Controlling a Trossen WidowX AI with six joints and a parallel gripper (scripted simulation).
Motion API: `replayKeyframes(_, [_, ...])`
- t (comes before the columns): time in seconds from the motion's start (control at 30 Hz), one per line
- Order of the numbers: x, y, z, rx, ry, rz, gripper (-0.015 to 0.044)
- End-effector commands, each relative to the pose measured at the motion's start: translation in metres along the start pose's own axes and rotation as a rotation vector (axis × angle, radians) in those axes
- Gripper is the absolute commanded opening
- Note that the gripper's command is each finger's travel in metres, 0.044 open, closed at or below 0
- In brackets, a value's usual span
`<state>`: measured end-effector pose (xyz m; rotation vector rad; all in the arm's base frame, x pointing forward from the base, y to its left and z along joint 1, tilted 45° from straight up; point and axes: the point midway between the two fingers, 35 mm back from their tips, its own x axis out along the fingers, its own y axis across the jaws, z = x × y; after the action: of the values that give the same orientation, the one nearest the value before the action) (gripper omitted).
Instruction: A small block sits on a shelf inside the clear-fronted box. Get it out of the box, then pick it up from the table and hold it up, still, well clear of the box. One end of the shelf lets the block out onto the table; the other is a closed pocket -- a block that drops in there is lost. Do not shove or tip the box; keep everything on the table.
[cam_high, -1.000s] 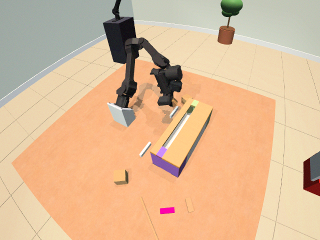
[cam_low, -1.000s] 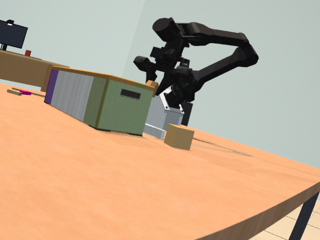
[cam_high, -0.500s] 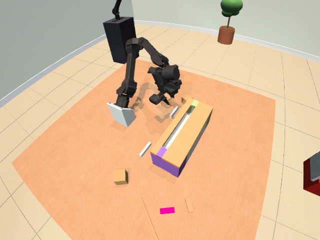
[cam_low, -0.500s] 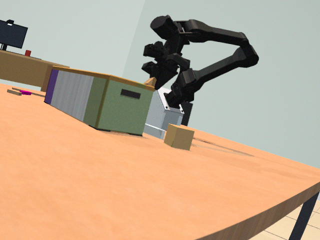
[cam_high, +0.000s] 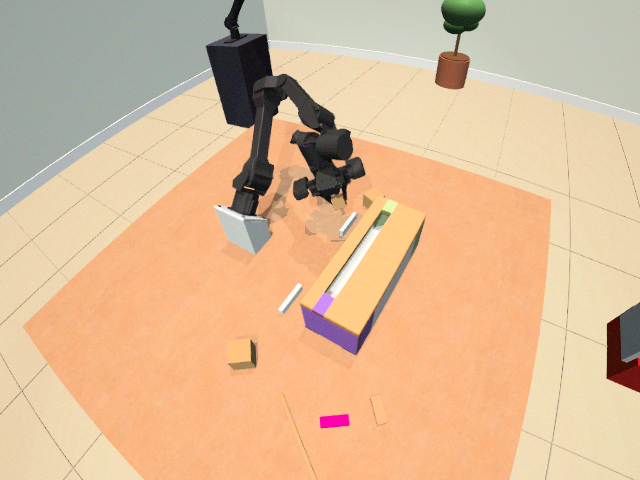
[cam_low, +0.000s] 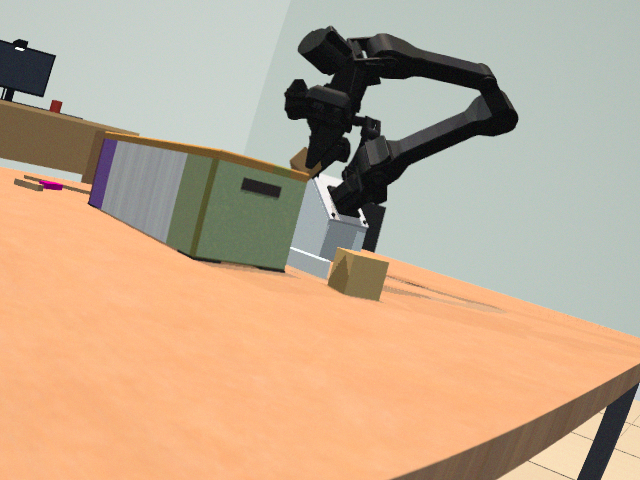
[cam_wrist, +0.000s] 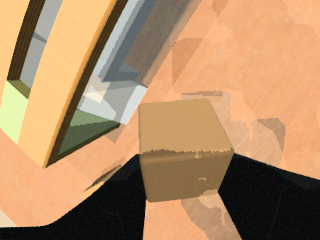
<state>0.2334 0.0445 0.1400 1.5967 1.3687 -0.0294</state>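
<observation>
My gripper is shut on a tan wooden block. It holds the block raised in the air, beside the box's green end and at about lid height, apart from the box. The box stands upright, with a tan slotted lid, one purple end and one green end. No block shows in the visible part of its inside; much of the shelf is hidden.
A second tan cube stands near the green end, a third further off. White bars lie along the box's side. A magenta piece, a flat tan piece and a thin stick lie beyond the purple end.
</observation>
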Motion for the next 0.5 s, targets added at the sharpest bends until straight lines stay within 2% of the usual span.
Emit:
replayKeyframes(0.0, [-0.004,0.001,0.000,0.188,0.011,0.016,0.0000])
replayKeyframes(0.47, [-0.017,0.000,-0.001,0.785,0.054,0.052,0.0000])
